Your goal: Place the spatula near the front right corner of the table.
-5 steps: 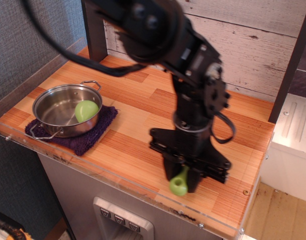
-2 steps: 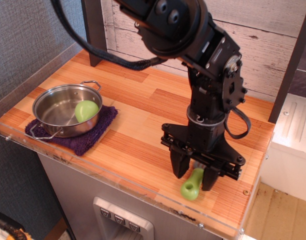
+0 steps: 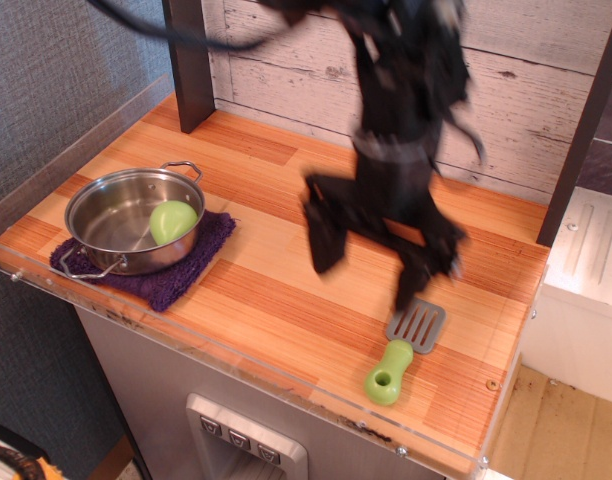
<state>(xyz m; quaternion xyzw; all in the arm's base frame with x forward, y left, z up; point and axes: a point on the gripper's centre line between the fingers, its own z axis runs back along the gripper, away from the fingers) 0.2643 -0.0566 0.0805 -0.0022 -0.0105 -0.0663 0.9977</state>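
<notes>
The spatula (image 3: 403,349) lies flat on the wooden table (image 3: 286,300) near its front right corner. Its grey slotted blade points back and its lime-green handle with the hole points to the front edge. My gripper (image 3: 371,270) is blurred with motion, above and behind the spatula. Its two black fingers stand wide apart and hold nothing.
A steel pot (image 3: 126,220) with a smooth green lump (image 3: 172,221) inside sits on a purple cloth (image 3: 171,275) at the front left. A clear acrylic rim (image 3: 286,375) edges the table. A dark post (image 3: 189,60) stands at the back left.
My gripper carried the spatula to the right, set it on the table, let go and rose up and back. The spatula now lies free with its blade uncovered.
</notes>
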